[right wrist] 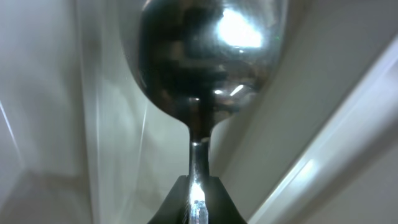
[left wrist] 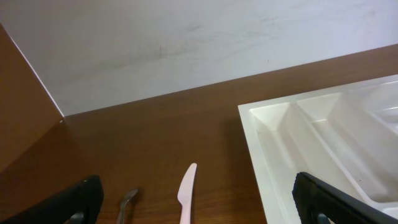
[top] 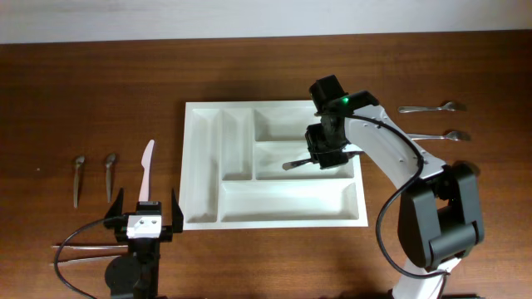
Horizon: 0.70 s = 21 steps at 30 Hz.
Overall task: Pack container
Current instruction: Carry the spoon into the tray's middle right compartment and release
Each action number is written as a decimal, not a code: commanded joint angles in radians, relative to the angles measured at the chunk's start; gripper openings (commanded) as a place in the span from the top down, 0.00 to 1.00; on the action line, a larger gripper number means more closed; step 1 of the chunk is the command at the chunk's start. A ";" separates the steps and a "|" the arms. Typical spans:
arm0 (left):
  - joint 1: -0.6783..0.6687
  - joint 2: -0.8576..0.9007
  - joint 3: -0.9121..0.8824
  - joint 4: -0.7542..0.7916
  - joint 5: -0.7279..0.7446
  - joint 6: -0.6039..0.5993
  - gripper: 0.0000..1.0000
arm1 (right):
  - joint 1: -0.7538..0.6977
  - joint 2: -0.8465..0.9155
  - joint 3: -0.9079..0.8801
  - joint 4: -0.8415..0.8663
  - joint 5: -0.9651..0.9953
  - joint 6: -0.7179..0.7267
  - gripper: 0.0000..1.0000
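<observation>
The white cutlery tray (top: 274, 220) lies mid-table; its left part shows in the left wrist view (left wrist: 267, 143). My right gripper (top: 320, 158) is shut on a metal spoon (top: 295, 164), held over the tray's middle wide compartment. In the right wrist view the spoon's bowl (right wrist: 208, 56) fills the frame, its neck pinched between the fingers (right wrist: 198, 199). My left gripper (top: 143, 218) is open and empty near the front edge, left of the tray. A pale pink plastic knife (top: 146, 170) lies just ahead of it and shows in the left wrist view (left wrist: 186, 190).
Two metal spoons (top: 79, 178) (top: 110, 174) lie at the far left; one shows in the left wrist view (left wrist: 126, 202). Two more metal utensils (top: 431, 108) (top: 436, 134) lie right of the tray. Two thin utensils lie by the left arm's base.
</observation>
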 commanded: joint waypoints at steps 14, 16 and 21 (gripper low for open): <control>-0.004 -0.008 -0.004 -0.004 -0.006 0.004 0.01 | 0.029 0.031 0.011 0.141 -0.072 0.040 0.73; -0.004 -0.008 -0.004 -0.004 -0.006 0.005 0.01 | 0.026 0.030 0.011 0.141 -0.072 0.027 0.65; -0.004 -0.008 -0.004 -0.004 -0.007 0.005 0.01 | -0.048 0.016 0.011 0.139 -0.072 -0.090 0.50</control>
